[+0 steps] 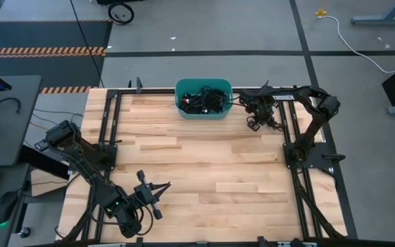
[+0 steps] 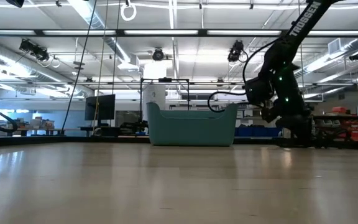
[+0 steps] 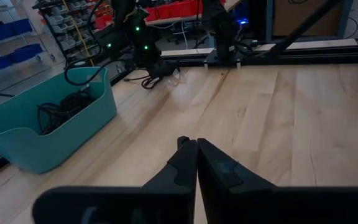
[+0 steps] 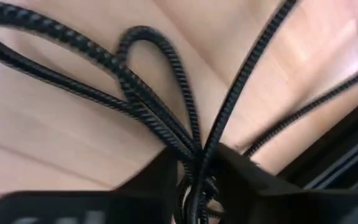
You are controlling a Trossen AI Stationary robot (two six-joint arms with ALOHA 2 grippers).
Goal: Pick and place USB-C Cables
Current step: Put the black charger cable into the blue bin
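Note:
A teal bin (image 1: 203, 110) stands at the table's far edge, and a tangle of thin black USB-C cables (image 1: 203, 99) lies in it; the left wrist view shows them too (image 3: 61, 112). My right gripper (image 1: 254, 116) (image 2: 272, 111) is just right of the bin, near the far edge, closing on one black braided cable (image 4: 160, 118). In the low view it sits right of the bin. My left gripper (image 1: 160, 189) waits shut over the near left part of the table, touching nothing (image 3: 196, 144). My right gripper is closing its two fingers around the braided cable where several strands of its loops cross (image 4: 194, 149). Loops and loose strands fan out beyond the fingertips over the wood. In the left wrist view the cable's loops (image 3: 149, 79) hang below the gripper, close to the table; whether they touch it I cannot tell.
A black metal frame (image 1: 290, 147) runs along the table's sides, and the right arm's base (image 1: 307, 154) sits on the right rail. Bare wood (image 1: 204, 171) lies between the two grippers. A dark side desk (image 1: 5, 116) stands left of the table.

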